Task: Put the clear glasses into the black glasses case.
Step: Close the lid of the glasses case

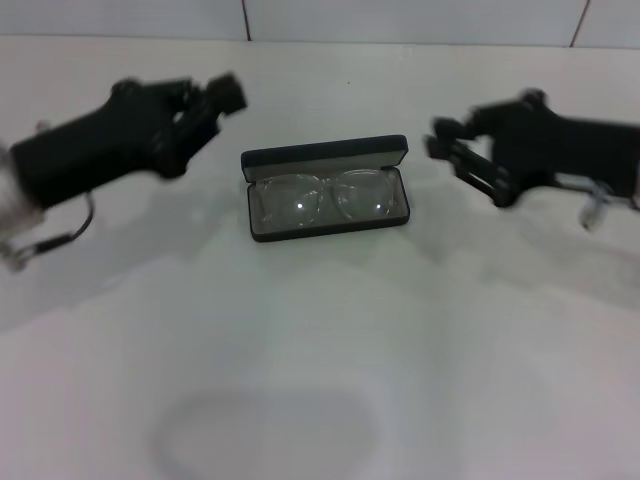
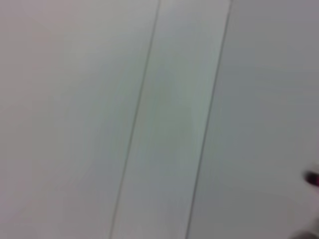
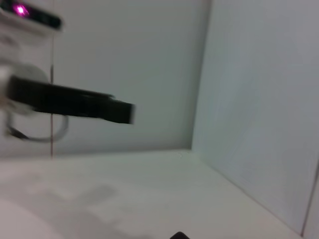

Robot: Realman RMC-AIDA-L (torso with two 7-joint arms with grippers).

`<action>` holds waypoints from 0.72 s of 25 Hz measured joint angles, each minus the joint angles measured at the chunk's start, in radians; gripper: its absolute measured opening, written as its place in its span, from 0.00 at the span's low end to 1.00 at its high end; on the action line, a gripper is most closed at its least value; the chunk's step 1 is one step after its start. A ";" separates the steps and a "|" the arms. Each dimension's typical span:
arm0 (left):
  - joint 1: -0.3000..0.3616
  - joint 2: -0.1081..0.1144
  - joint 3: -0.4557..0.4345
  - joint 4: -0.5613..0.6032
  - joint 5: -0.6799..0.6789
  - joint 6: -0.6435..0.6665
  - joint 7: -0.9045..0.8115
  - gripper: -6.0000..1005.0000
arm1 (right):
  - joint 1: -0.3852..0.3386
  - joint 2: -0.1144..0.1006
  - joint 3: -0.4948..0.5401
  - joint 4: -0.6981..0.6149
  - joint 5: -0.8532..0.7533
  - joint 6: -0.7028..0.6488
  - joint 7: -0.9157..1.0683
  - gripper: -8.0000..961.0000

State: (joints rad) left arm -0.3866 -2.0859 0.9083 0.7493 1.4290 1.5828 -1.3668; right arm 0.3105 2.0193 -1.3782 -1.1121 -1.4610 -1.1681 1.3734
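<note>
The black glasses case (image 1: 325, 153) lies open at the middle of the white table, its lid tipped up at the back. The clear glasses (image 1: 322, 198) rest inside it on the grey lining, lenses side by side. My left gripper (image 1: 222, 100) hovers to the left of the case, apart from it and holding nothing. My right gripper (image 1: 438, 138) hangs to the right of the case, nearly closed and empty, its tips pointing toward the case's lid end. The right wrist view shows the left arm (image 3: 70, 102) as a dark bar in front of the wall.
A white tiled wall (image 1: 400, 20) stands behind the table. The white tabletop (image 1: 320, 340) stretches from the case to the front edge. The left wrist view shows mostly pale panels (image 2: 169, 119).
</note>
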 joint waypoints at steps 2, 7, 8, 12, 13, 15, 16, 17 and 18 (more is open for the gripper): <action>-0.061 0.000 0.006 -0.041 0.005 -0.075 -0.011 0.07 | -0.017 0.000 0.050 0.100 0.062 -0.065 -0.078 0.16; -0.206 -0.002 0.066 -0.145 0.052 -0.256 -0.022 0.07 | -0.048 -0.004 0.132 0.275 0.090 -0.115 -0.137 0.17; -0.231 -0.003 0.088 -0.164 0.054 -0.300 -0.028 0.07 | -0.059 -0.005 0.139 0.291 0.089 -0.117 -0.138 0.17; -0.294 -0.003 0.191 -0.197 0.056 -0.502 -0.117 0.07 | -0.086 -0.006 0.140 0.311 0.088 -0.128 -0.139 0.17; -0.301 -0.003 0.227 -0.198 0.056 -0.558 -0.156 0.07 | -0.087 -0.005 0.138 0.314 0.088 -0.132 -0.139 0.17; -0.308 -0.003 0.263 -0.198 0.056 -0.617 -0.194 0.07 | -0.087 -0.005 0.138 0.319 0.088 -0.138 -0.140 0.17; -0.308 -0.003 0.275 -0.198 0.056 -0.635 -0.202 0.07 | -0.086 -0.005 0.139 0.320 0.089 -0.144 -0.140 0.17; -0.308 -0.003 0.292 -0.205 0.056 -0.664 -0.213 0.07 | -0.084 -0.005 0.139 0.321 0.089 -0.147 -0.140 0.17; -0.307 -0.004 0.296 -0.209 0.056 -0.673 -0.216 0.07 | -0.082 -0.005 0.138 0.321 0.089 -0.150 -0.140 0.17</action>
State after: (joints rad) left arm -0.6940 -2.0896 1.2044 0.5401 1.4851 0.9097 -1.5829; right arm 0.2288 2.0148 -1.2400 -0.7906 -1.3718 -1.3178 1.2333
